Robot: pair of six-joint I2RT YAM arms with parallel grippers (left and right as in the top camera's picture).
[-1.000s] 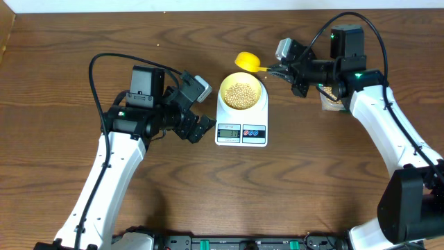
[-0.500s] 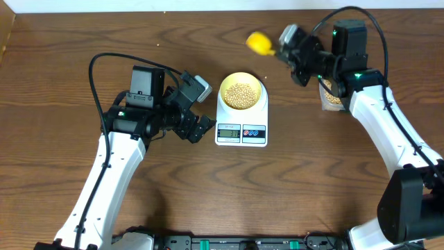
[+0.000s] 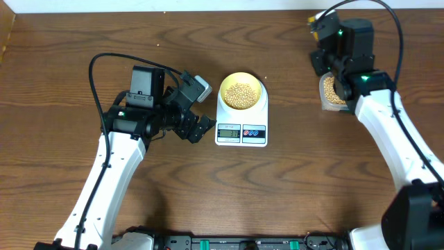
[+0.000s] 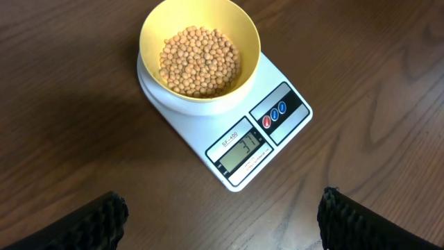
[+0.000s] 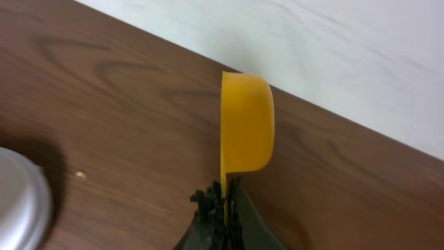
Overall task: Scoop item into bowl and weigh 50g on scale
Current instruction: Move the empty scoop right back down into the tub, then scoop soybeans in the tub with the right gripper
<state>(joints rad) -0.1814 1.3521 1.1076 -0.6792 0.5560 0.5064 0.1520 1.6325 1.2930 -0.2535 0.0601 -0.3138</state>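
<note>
The right pincer (image 5: 224, 192), clamped on the scoop (image 5: 246, 128), hangs at 12 o'clock from the reserve beans (image 3: 334, 94); the left pincer (image 4: 222, 210) gapes empty.

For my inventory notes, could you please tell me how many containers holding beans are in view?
2: the yellow bowl on the scale, and a clear container at the table's right, partly hidden under the right arm.
</note>
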